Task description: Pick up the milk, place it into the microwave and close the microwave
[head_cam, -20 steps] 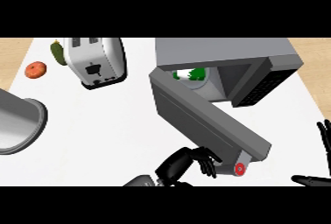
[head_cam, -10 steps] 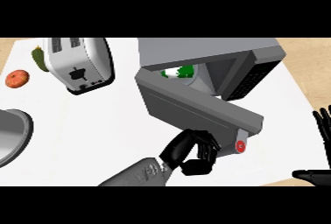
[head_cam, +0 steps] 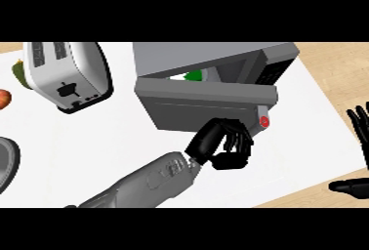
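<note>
The stiff, hinged microwave door (head_cam: 205, 105) is pushed near its free edge by the left hand (head_cam: 220, 144), fingers curled, holding nothing. The right hand (head_cam: 358, 146) is rested, fingers wide.

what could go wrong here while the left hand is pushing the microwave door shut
The left hand presses near the lower edge of the microwave door, close to the red button; it might slip off or hit the button. The door is still ajar, with something green and white visible inside near the gap, which might block closing. The open right hand rests by the right edge.
</note>
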